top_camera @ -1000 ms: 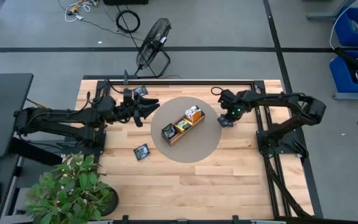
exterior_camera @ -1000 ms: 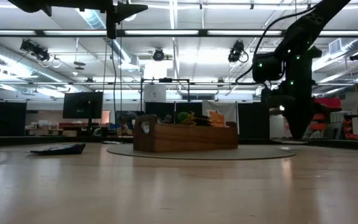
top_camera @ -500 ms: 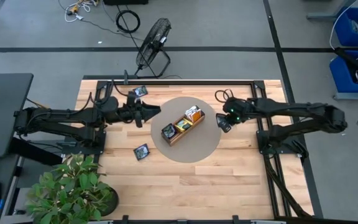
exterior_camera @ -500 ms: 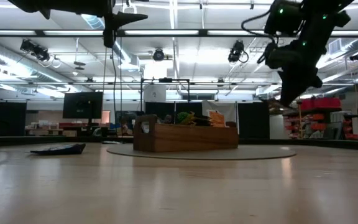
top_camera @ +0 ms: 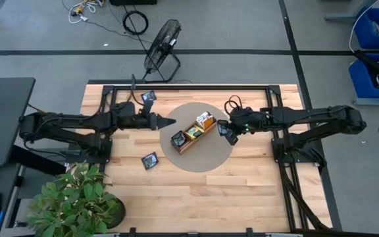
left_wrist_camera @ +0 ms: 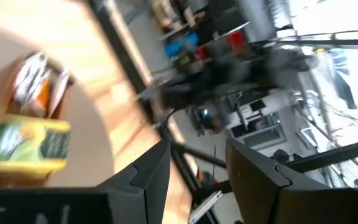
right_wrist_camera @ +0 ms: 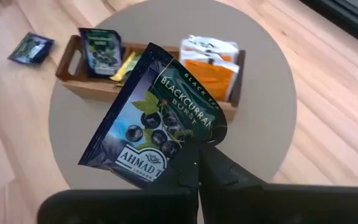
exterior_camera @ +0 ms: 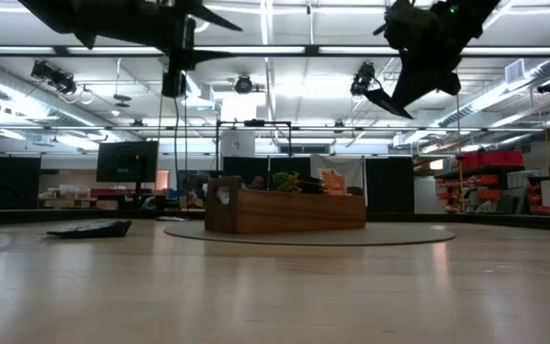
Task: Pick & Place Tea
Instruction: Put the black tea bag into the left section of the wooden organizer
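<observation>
The right gripper (right_wrist_camera: 197, 163) pinches only one corner of a dark navy packet (right_wrist_camera: 154, 121), so it could twist or slip out before it reaches the wooden tray (top_camera: 191, 133), or snag on the tray wall. That arm is stretched out, holding it just beside the tray's orange-packet end, well above the table. The left gripper (top_camera: 166, 121) hovers near the tray's opposite side, fingers parted and empty.
</observation>
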`<act>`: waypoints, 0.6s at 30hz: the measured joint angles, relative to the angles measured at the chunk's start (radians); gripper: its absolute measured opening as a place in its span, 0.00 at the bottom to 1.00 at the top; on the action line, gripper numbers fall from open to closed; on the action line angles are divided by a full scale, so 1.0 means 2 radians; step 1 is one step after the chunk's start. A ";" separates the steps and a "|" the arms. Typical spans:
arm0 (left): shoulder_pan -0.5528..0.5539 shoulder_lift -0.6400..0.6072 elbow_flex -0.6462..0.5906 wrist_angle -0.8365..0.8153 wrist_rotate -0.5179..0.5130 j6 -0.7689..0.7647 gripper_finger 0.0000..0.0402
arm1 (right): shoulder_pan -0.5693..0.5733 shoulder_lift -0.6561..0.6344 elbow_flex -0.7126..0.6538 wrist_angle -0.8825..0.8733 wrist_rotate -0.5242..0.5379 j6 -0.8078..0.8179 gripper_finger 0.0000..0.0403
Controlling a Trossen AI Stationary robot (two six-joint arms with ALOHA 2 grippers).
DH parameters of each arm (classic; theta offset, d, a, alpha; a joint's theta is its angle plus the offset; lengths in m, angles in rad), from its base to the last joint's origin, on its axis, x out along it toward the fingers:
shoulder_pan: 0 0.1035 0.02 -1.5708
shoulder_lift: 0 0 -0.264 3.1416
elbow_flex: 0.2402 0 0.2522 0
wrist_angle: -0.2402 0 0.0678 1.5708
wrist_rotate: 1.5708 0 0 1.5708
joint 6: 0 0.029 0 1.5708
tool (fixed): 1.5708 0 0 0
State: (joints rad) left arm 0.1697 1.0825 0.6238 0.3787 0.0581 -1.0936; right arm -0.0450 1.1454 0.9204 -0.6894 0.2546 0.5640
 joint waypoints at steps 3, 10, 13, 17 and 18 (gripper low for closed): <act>0.009 0.021 0.000 0.015 0.026 -0.021 0.40 | 0.004 0.017 0.020 -0.003 0.000 -0.014 0.00; 0.015 0.063 0.004 0.055 0.050 -0.078 0.40 | 0.019 0.077 0.067 0.004 -0.006 -0.066 0.00; 0.015 0.082 0.020 0.045 0.059 -0.078 0.40 | 0.023 0.104 0.092 0.005 -0.017 -0.088 0.00; 0.015 0.101 0.048 0.049 0.077 -0.064 0.40 | 0.023 0.136 0.129 0.005 -0.044 -0.102 0.00; 0.015 0.107 0.053 0.049 0.080 -0.057 0.40 | 0.023 0.143 0.138 0.003 -0.045 -0.105 0.00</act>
State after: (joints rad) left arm 0.1997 1.2970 0.7306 0.4766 0.2182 -1.2076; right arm 0.0002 1.4308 1.1971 -0.6833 0.1650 0.3534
